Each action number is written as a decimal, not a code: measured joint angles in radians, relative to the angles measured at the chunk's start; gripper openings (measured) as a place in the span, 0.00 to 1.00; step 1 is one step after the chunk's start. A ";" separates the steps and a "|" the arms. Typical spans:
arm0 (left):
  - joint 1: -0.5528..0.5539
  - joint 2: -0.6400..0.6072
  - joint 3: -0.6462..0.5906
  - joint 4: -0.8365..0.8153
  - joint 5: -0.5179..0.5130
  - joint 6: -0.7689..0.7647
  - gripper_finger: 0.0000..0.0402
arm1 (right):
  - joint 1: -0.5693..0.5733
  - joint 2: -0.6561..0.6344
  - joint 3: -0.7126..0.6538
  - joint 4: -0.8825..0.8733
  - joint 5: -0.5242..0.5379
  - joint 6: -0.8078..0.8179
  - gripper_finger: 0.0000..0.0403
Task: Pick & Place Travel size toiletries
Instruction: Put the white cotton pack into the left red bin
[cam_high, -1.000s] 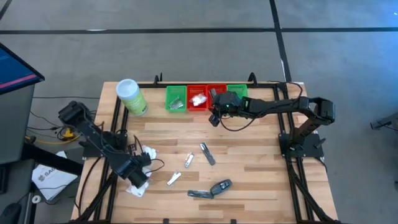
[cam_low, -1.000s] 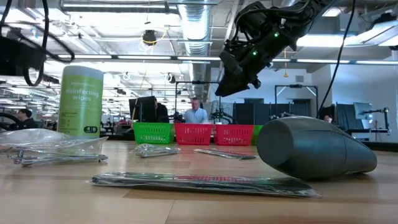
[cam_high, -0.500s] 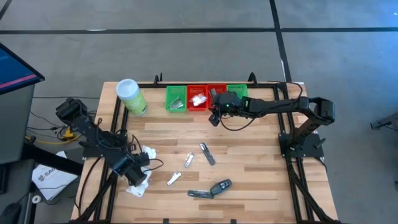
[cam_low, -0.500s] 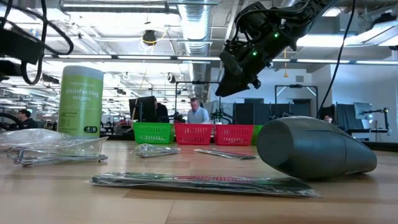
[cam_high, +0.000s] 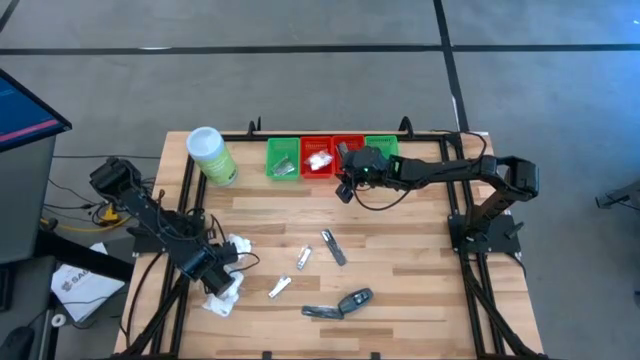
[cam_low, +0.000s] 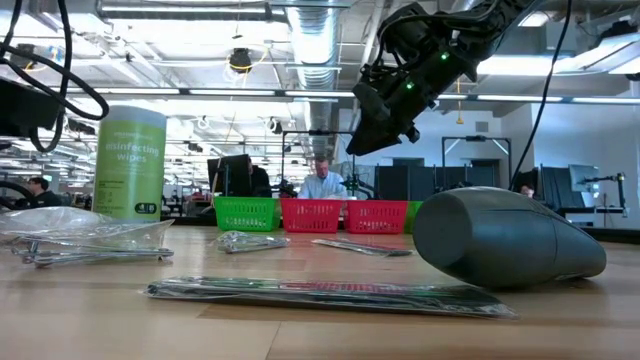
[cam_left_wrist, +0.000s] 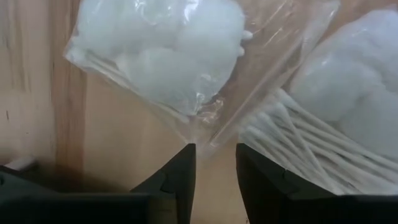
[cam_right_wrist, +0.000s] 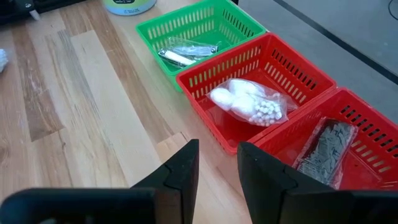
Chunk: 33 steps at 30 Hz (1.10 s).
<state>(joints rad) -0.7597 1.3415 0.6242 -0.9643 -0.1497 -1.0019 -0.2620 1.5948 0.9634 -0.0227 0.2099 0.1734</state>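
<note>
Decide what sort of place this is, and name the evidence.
Probably a robotics lab in an open industrial hall: exposed ceiling ducts, workstations with monitors behind the wooden table, and people working there.

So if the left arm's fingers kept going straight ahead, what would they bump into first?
Probably the clear bag of cotton balls. The left gripper has its fingers open, and that bag's crinkled corner sits just ahead of the gap. A bag of cotton swabs lies close beside it, so depth is hard to judge.

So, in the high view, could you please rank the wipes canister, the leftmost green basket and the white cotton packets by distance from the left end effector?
1. White cotton packets, beside the left end effector.
2. Wipes canister, back left.
3. Green basket, back centre.
</note>
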 joint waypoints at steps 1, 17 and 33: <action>0.000 0.000 0.000 -0.001 0.000 0.000 0.26 | 0.000 0.000 0.000 0.000 0.000 0.000 0.25; 0.000 0.000 0.000 -0.001 -0.003 -0.008 0.26 | 0.000 0.000 0.000 0.000 0.000 0.000 0.25; 0.000 0.000 -0.026 -0.001 -0.044 -0.024 0.26 | 0.000 0.000 0.000 0.000 0.000 0.000 0.25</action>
<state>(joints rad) -0.7597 1.3418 0.5982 -0.9651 -0.1942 -1.0256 -0.2623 1.5951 0.9634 -0.0223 0.2096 0.1734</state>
